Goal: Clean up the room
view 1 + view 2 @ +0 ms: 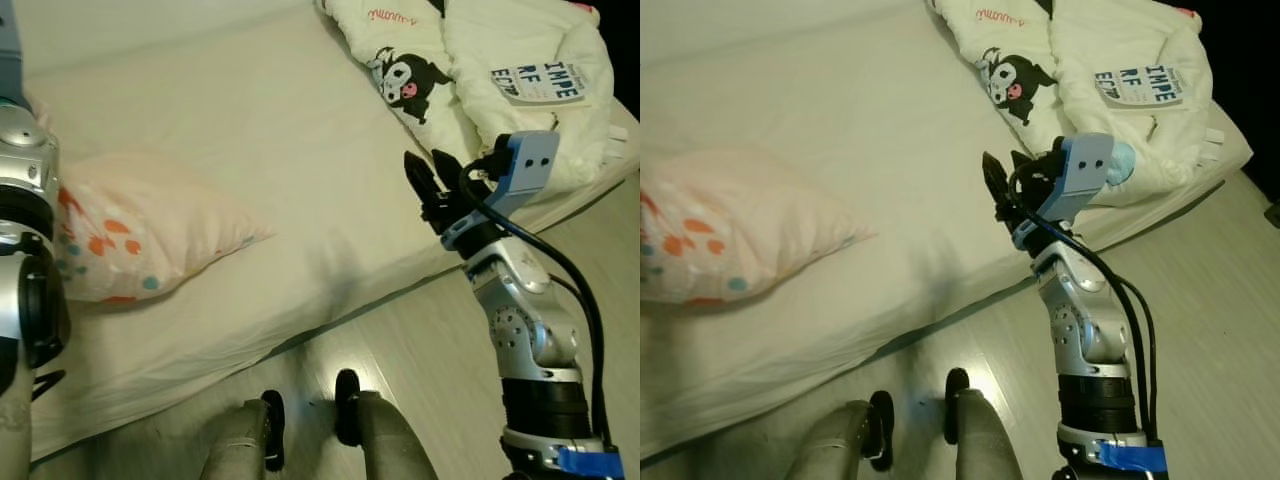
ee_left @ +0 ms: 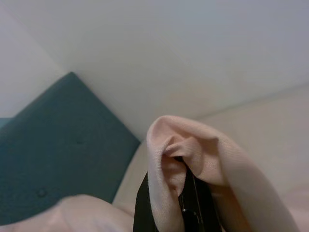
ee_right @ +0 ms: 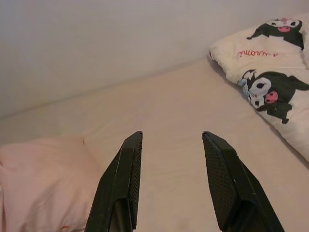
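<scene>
Soft matt cloth pillow [image 1: 130,240], smooth matt bedsheet [image 1: 250,130], glossy pale floor [image 1: 420,350], quilted teal headboard [image 2: 58,159]

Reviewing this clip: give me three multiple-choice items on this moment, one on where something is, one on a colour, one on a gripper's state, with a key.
1. Where does the folded cartoon-print blanket lie on the bed?
A. Toward the robot's right side
B. On top of the pillow
C. On the floor

2. What colour is the headboard in the left wrist view?
A. Red
B. Teal
C. Yellow

3. How are the fingers of the right gripper?
A. Shut on the blanket
B. Shut on the pillow
C. Open, holding nothing

Key: 1 A, the blanket sits at the bed's right end, apart from the pillow. 2 B, the padded panel is teal. 3 C, the right wrist view shows bare sheet between the two spread fingers, while the left gripper has pink pillow fabric pinched in its fingers.
</scene>
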